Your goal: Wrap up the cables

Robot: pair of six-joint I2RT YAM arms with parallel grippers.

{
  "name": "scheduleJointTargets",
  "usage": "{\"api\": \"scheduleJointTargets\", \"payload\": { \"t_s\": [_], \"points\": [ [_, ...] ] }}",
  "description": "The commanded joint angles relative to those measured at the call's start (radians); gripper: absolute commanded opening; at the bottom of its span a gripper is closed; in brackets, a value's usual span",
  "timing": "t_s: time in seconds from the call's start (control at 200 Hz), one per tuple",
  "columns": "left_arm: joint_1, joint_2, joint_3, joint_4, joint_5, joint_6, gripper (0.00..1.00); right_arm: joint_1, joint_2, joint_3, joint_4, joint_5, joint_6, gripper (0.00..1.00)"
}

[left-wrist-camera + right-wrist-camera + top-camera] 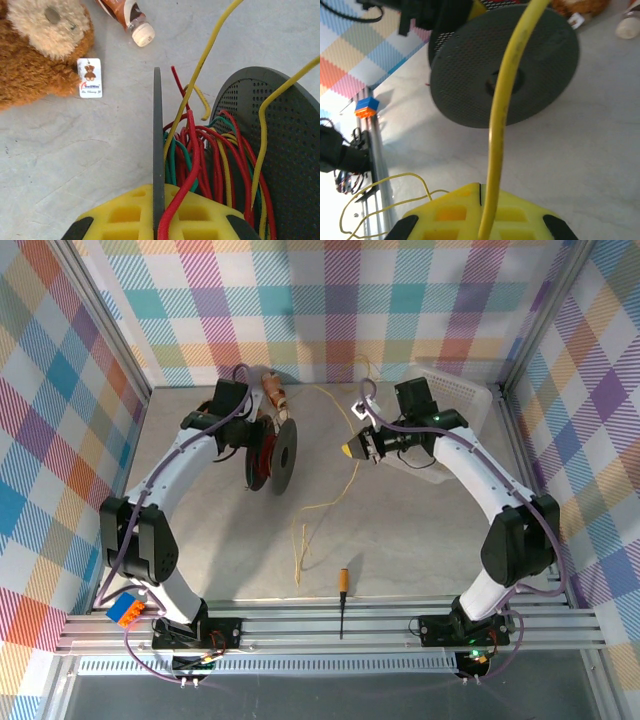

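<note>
Showing a bear, the tag (89,77) has unreadable print; cable (502,100) runs 12 to 6 o'clock; left jaws clamp spool (283,455); right jaws pinch cable.

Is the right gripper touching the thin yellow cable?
Touching. The right wrist view shows the thin yellow cable running straight down into the right gripper, whose jaws are shut on it with no gap.

Spool (275,455) left of cables (298,558) (screwdriver (343,585) nearer)
</note>
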Motion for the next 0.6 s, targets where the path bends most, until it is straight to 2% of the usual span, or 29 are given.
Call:
{"api": "scheduleJointTargets", "payload": {
  "t_s": [0.0,0.105,0.275,0.36,0.47,0.595],
  "points": [
    [-0.003,-0.073,-0.009,0.089,-0.001,0.003,0.00,-0.024,-0.047,-0.008,0.063,0.048,0.067,0.00],
    [-0.005,-0.097,-0.023,0.100,0.027,0.007,0.00,-0.034,-0.037,0.015,0.056,0.106,0.078,0.00],
    [-0.005,-0.179,-0.063,0.159,0.089,-0.001,0.00,-0.053,0.030,0.096,-0.013,0.267,0.055,0.00],
    [-0.001,-0.205,-0.034,0.140,0.124,-0.019,0.00,-0.077,0.074,0.135,-0.048,0.310,0.054,0.00],
    [0.023,-0.224,0.021,0.104,0.198,-0.063,0.00,-0.086,0.120,0.159,-0.069,0.342,0.038,0.00],
    [0.114,-0.268,0.036,0.156,0.386,-0.202,0.00,-0.088,0.161,0.154,-0.075,0.344,0.021,0.00]
  ]
}}
